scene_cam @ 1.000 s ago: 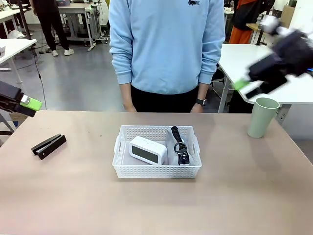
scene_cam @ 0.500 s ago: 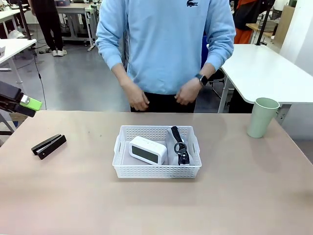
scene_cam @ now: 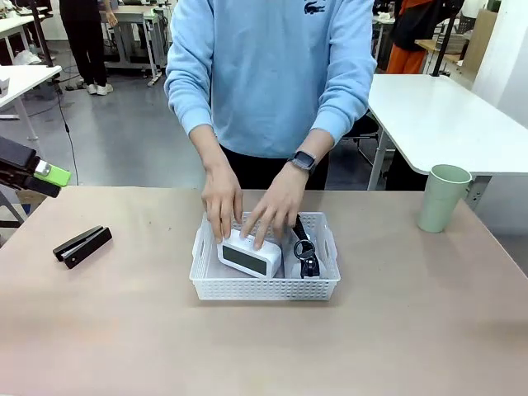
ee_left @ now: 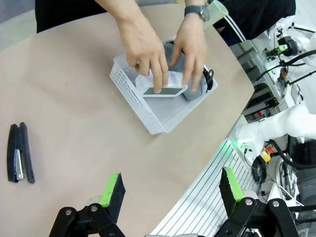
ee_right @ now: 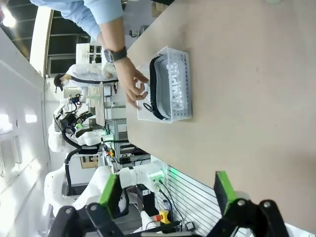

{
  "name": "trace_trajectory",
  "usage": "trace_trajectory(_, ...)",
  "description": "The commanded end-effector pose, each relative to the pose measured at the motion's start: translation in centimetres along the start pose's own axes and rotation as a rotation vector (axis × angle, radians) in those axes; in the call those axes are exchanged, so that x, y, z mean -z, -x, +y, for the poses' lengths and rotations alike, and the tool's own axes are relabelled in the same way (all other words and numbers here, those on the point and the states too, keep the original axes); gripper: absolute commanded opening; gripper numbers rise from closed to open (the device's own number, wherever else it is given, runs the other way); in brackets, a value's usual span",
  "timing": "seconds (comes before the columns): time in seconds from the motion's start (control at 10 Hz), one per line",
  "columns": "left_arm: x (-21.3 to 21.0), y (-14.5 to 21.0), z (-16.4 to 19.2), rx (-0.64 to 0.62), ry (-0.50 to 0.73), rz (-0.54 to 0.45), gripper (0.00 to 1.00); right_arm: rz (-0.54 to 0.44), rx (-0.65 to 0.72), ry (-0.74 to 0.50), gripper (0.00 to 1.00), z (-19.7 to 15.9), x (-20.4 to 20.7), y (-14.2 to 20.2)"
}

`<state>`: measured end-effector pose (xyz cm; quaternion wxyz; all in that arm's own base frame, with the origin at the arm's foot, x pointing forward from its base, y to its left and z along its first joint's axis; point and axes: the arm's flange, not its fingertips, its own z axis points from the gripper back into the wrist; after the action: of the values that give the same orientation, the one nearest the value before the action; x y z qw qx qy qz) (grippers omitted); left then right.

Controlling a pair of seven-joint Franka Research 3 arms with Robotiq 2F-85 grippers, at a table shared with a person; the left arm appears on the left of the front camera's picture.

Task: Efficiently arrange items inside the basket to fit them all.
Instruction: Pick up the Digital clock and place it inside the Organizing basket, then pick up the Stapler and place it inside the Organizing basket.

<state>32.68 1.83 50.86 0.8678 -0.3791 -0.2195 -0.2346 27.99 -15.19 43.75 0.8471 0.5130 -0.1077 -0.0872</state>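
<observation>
- Two of the four things already sit in the basket in the front view: the small white box and the grey zip pouch with its ring pull. The person's hands rest on the white box. The black stapler lies on the table well off to the left. The pale green cup stands well off to the right. The left gripper peeks in at the left edge, and from here I cannot tell how its claw stands.
- From the left wrist view, the left claw is spread wide with nothing in it. The stapler lies near it and the basket is farther off. This view looks down into the basket and shows fingers wrapped round the box, with the pouch pushed to one side. The front view shows that too.
- From the right wrist view, the right gripper is spread wide too, and it is empty. This view shows the basket from its short end, with the pouch standing on its edge along the wall.
- One thing could go wrong: an arm reaching in now might bump the person's hands.
- Another: if the box lies flat in the middle, the stapler and cup may not fit. The tall cup might also tip over.
</observation>
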Motion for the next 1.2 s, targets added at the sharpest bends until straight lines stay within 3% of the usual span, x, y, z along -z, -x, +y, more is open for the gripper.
trace_trajectory(0.0, -0.01, -0.06, 0.00, 0.016, 0.020, -0.016, 1.00, -0.014, -0.024, -0.026, 1.00, 0.31, -0.35, 0.08)
trace_trajectory(1.1, -0.01, -0.06, 0.00, 0.016, 0.020, -0.016, 1.00, -0.014, -0.024, -0.026, 1.00, 0.31, -0.35, 0.08)
